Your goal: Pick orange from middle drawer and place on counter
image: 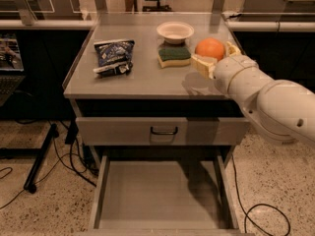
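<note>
Up on the right, the tool [216, 57] pinches the orange [209, 48] between its two fingers, just over the worktop [147, 80] beside the sponge [173, 56]. Below, the middle drawer [157, 195] stands pulled out, grey floor showing. A white bowl [175, 31] sits behind the sponge.

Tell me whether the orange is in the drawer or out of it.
Out. The orange is gripped by the end effector over the right side of the counter; the open drawer below shows only a bare floor.

The white arm [266, 90] reaches in from the right, jaws clasping the orange [210, 48] over the counter [142, 80].
</note>
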Controlling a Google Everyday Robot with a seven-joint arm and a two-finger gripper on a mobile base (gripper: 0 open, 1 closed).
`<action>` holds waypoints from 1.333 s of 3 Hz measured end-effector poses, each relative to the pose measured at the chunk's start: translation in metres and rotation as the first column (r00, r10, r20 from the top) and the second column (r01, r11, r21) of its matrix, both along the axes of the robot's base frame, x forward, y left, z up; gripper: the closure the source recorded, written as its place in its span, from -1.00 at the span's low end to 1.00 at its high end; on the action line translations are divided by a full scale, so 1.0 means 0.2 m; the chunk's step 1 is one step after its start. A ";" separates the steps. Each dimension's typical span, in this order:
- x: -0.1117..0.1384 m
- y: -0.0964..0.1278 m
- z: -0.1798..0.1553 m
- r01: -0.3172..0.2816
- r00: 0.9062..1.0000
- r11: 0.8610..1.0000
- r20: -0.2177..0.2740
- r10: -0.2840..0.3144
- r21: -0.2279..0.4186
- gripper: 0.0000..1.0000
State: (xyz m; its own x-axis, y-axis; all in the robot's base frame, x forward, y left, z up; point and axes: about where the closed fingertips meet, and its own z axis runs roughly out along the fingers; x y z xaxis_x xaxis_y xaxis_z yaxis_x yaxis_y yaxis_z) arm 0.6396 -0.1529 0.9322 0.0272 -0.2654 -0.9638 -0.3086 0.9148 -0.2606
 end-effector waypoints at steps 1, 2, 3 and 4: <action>0.07 0.01 -0.04 0.010 0.999 1.000 -0.033 -0.010 0.004 1.00; 0.14 0.01 -0.10 0.016 0.997 1.000 -0.073 -0.015 0.012 1.00; 0.15 0.01 -0.11 0.018 0.997 1.000 -0.077 -0.017 0.010 0.64; 0.15 0.01 -0.11 0.018 0.997 1.000 -0.077 -0.017 0.010 0.01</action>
